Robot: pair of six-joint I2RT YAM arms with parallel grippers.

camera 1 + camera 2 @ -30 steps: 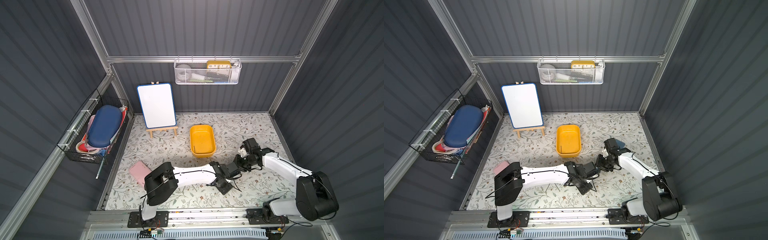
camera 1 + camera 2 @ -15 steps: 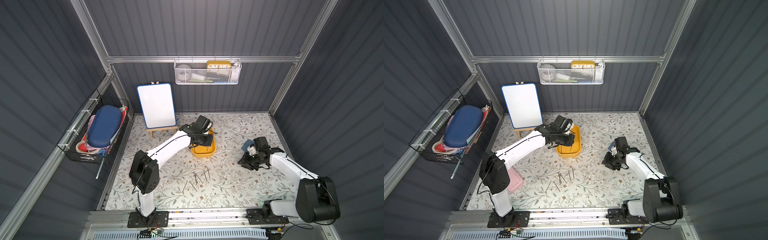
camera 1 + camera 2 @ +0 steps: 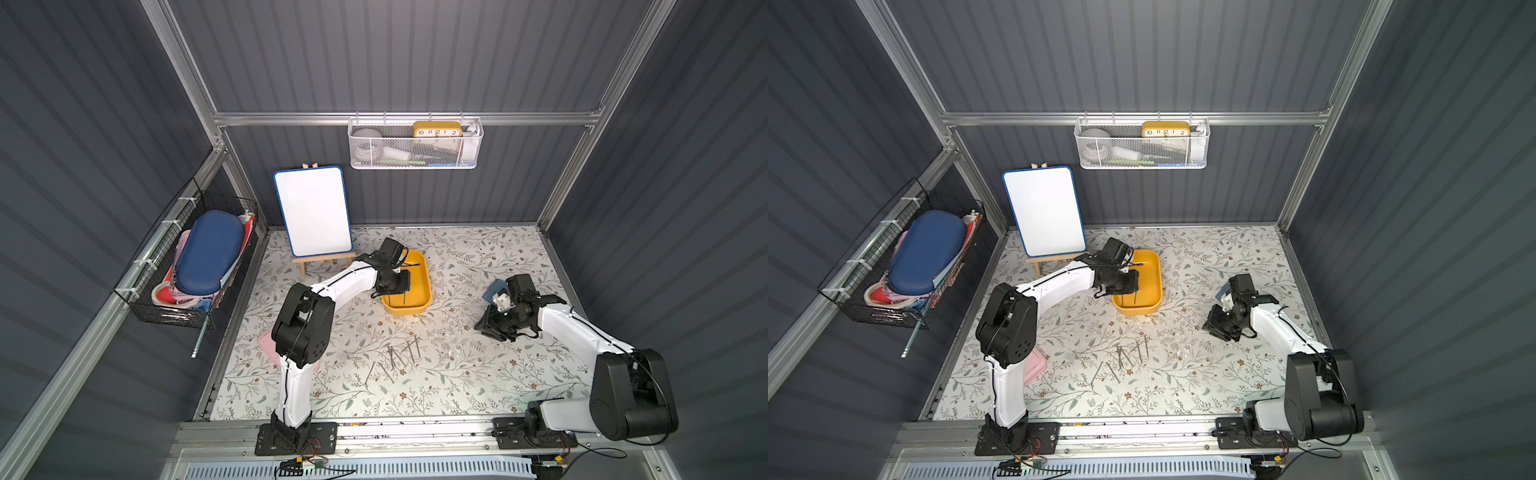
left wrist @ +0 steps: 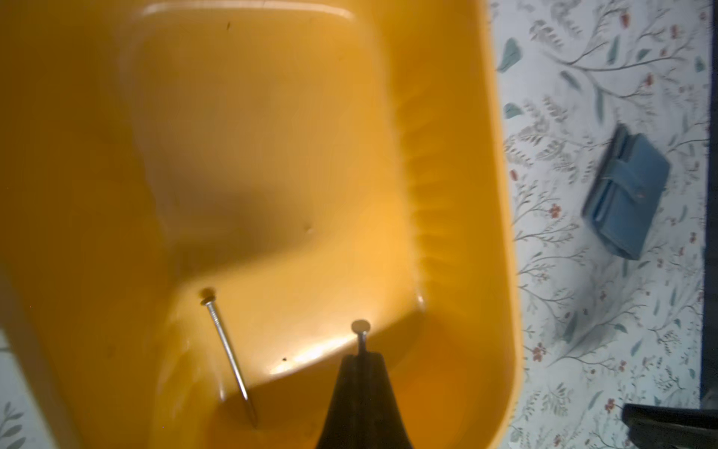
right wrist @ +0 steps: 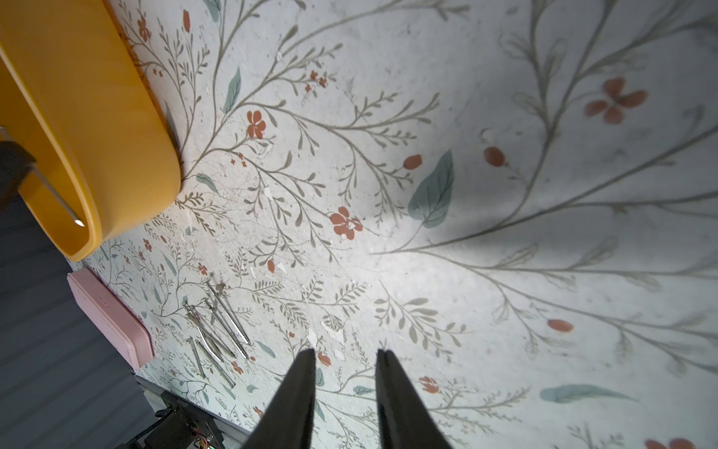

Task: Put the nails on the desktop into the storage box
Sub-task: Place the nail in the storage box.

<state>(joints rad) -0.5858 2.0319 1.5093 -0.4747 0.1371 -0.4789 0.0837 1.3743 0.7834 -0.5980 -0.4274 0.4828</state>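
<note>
Overhead pair — storage box (image 4: 450,186) common to wrist views

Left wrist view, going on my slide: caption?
Jaws pinch a nail over the yellow box, where another nail lies.

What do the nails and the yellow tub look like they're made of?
Nails: probably steel, bare grey metal; the thin shanks and small flat heads glint under the light.
Storage box: looks like moulded plastic, glossy yellow-orange; smooth rounded walls and rim with soft highlights and no seams.
</note>
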